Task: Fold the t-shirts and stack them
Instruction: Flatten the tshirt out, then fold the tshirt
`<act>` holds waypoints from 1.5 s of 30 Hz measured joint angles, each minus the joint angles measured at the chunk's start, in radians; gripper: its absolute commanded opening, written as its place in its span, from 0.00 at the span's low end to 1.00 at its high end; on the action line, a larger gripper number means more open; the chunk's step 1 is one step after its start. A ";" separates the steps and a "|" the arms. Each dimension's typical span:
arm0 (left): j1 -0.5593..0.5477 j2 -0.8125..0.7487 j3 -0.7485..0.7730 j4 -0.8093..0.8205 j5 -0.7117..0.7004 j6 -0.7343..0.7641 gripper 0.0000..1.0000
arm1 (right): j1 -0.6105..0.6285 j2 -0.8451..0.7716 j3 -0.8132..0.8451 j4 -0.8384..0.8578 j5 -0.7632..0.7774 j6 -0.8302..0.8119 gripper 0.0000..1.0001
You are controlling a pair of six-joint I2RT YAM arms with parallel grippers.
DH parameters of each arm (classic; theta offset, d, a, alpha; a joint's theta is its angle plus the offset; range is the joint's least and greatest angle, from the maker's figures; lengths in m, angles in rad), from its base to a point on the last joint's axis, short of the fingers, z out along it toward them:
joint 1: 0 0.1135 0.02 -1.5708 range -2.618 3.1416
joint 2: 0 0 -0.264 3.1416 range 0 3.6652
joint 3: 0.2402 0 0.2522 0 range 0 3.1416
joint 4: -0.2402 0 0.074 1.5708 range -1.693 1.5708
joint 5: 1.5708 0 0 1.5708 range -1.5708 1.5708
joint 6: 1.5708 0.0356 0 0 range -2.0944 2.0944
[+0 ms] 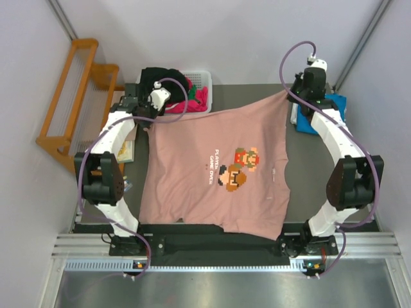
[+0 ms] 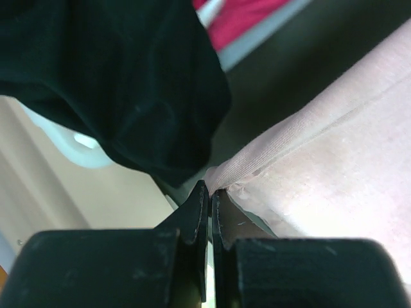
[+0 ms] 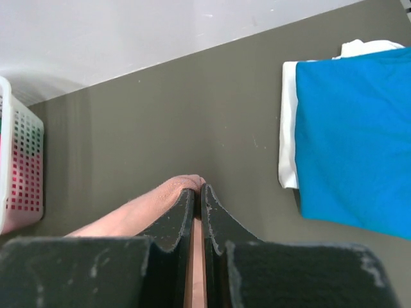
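A salmon-pink t-shirt (image 1: 212, 170) with a pixel print lies spread across the dark table, stretched between both arms. My left gripper (image 1: 149, 123) is shut on its far left corner; the pinched pink hem (image 2: 257, 163) shows at my fingertips (image 2: 200, 192). My right gripper (image 1: 292, 96) is shut on the far right corner, and pink cloth (image 3: 148, 208) bulges beside the closed fingers (image 3: 212, 199). A folded bright blue t-shirt (image 1: 324, 115) lies on the table at the far right, also in the right wrist view (image 3: 353, 141). Black (image 1: 164, 80), magenta (image 1: 192, 102) and green shirts fill the basket.
The white slatted basket (image 1: 204, 78) stands at the table's far left, its wall in the right wrist view (image 3: 22, 167). A black shirt (image 2: 109, 77) lies heaped in the basket, just behind my left gripper. An orange wooden rack (image 1: 67, 96) stands left of the table.
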 measured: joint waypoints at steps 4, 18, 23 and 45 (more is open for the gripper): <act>-0.010 0.050 0.042 0.010 -0.052 -0.003 0.00 | -0.007 0.043 0.068 -0.011 -0.007 -0.003 0.00; -0.061 -0.033 -0.047 0.002 -0.145 -0.010 0.00 | -0.025 -0.055 -0.090 -0.029 -0.044 0.063 0.00; -0.079 -0.155 -0.128 -0.029 -0.123 -0.004 0.00 | -0.002 -0.149 -0.171 -0.078 -0.029 0.083 0.00; -0.079 -0.410 -0.370 -0.146 -0.083 0.017 0.00 | 0.114 -0.518 -0.513 -0.317 0.002 0.163 0.00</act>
